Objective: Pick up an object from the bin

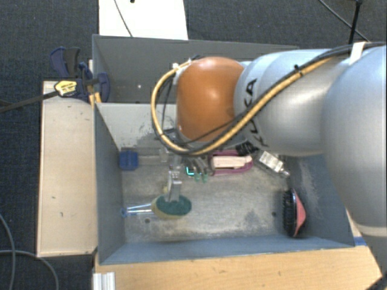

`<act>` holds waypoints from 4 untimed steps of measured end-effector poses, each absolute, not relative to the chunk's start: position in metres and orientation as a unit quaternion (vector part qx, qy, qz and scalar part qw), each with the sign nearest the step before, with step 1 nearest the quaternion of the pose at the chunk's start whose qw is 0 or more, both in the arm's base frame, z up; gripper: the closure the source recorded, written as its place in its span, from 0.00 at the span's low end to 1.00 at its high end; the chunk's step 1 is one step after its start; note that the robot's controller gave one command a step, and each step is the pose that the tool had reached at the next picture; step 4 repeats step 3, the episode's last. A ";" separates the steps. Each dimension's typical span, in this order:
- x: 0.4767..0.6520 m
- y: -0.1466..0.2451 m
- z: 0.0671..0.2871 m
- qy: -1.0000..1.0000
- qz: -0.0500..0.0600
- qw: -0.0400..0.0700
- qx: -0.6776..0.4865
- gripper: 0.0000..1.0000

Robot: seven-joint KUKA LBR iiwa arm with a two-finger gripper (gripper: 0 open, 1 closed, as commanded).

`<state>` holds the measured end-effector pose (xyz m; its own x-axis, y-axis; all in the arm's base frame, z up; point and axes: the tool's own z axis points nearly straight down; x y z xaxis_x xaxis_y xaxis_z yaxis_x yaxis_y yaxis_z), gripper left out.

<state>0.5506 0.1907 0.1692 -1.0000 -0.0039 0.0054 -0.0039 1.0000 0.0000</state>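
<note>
The tool [174, 190] is held over a round teal, tan-rimmed disc [173, 208] in the grey metal bin [109, 192] — seemingly aligned for grasping; spread or pressed together, it cannot be told.

The bin [112, 162] is grey (floor speckled pale). At left, a blue block [127, 159]; lower centre, a dark teal disc [173, 206] rimmed tan; centre, a pink-and-white item [231, 162]; lower right, a red-and-black brush [294, 213].
</note>
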 end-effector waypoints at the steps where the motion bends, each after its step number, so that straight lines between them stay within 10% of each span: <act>1: 0.507 0.163 0.081 -0.976 -0.003 -0.001 -0.220 0.00; 2: 0.509 0.164 0.086 -0.975 -0.006 -0.004 -0.222 1.00; 3: 0.506 0.176 0.281 -0.970 -0.003 -0.004 -0.241 1.00; 4: 0.506 0.176 0.281 -0.970 -0.003 -0.004 -0.241 1.00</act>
